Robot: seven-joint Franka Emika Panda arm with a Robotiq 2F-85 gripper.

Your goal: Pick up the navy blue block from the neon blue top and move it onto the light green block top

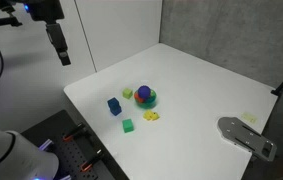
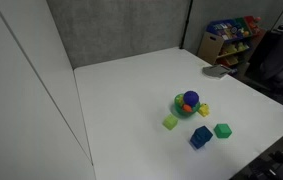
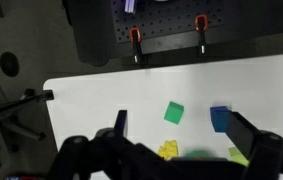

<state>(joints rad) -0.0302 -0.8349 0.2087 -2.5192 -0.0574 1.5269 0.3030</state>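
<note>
Nearest the robot, well short of the dome piece (image 1: 145,96) and high off the desk (image 1: 211,80), the end effector (image 1: 63,58) hangs with nothing in it. The wrist view shows its fingers (image 3: 121,122) spread wide, with only open space between them.

Further out, on the side of the dome piece that faces the arm, the navy blue block (image 1: 113,101) sits on the neon blue top (image 1: 115,110), touching it, their faces roughly flush. The light green block (image 1: 127,93) lies just beside the dome piece, between it and the two blue cubes and apart from them; its upper face is bare. A deeper green cube (image 1: 128,125) and a flat yellow piece (image 1: 152,116) also lie near the dome piece.

Judged from this, no part of the task is done. The reach, the descent, the grasp, the lift, the short carry toward the dome piece and the set-down are all left.

The navy blue block stands upright and level. As a cube it has no long axis of its own, though the pair of blue cubes together runs vertically. Its turn about that vertical is too small to read.
</note>
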